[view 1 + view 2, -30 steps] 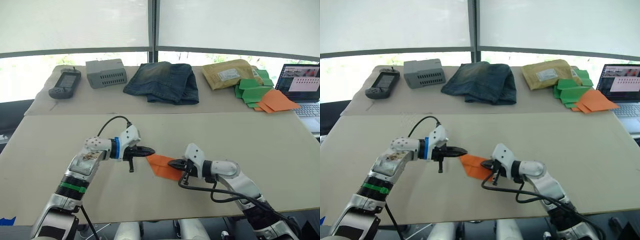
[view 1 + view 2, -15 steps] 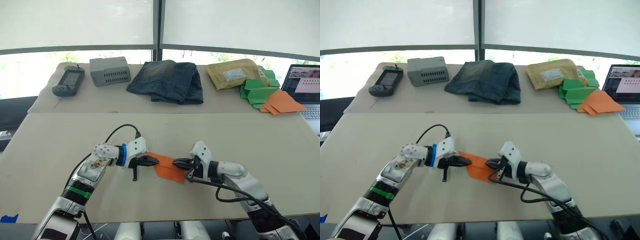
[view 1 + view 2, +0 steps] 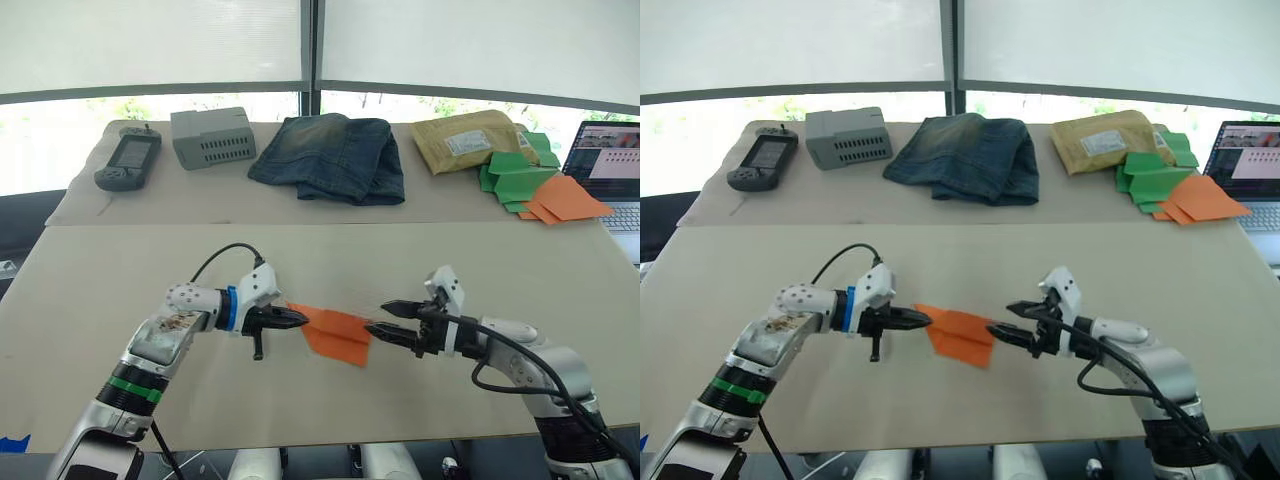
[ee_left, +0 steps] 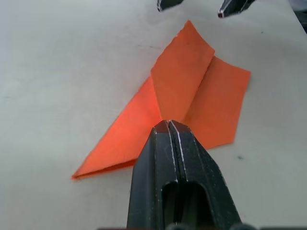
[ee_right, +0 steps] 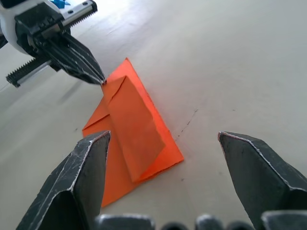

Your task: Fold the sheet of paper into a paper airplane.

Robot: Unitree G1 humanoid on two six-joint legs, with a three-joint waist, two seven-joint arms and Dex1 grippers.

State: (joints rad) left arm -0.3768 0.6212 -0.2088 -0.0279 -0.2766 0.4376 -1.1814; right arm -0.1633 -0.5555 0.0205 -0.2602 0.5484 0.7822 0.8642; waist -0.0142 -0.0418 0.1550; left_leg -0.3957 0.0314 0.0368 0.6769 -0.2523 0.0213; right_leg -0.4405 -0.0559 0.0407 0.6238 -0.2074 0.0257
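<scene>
Left eye view: beige table [image 3: 120, 270]; left hand [image 3: 296, 319] shut and empty at sheet of paper [image 3: 336, 333], right hand [image 3: 385, 319] apart

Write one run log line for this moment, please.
left gripper: shut, empty, at sheet of paper | right gripper: open, apart | fold: unfinished

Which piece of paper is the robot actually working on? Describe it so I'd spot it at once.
Look at the near table, between the two grippers. The sheet of paper lies there, bright orange and creased into a pointed shape, with the left gripper shut and empty right at it. The green and paler orange papers sit far off by the laptop.
</scene>
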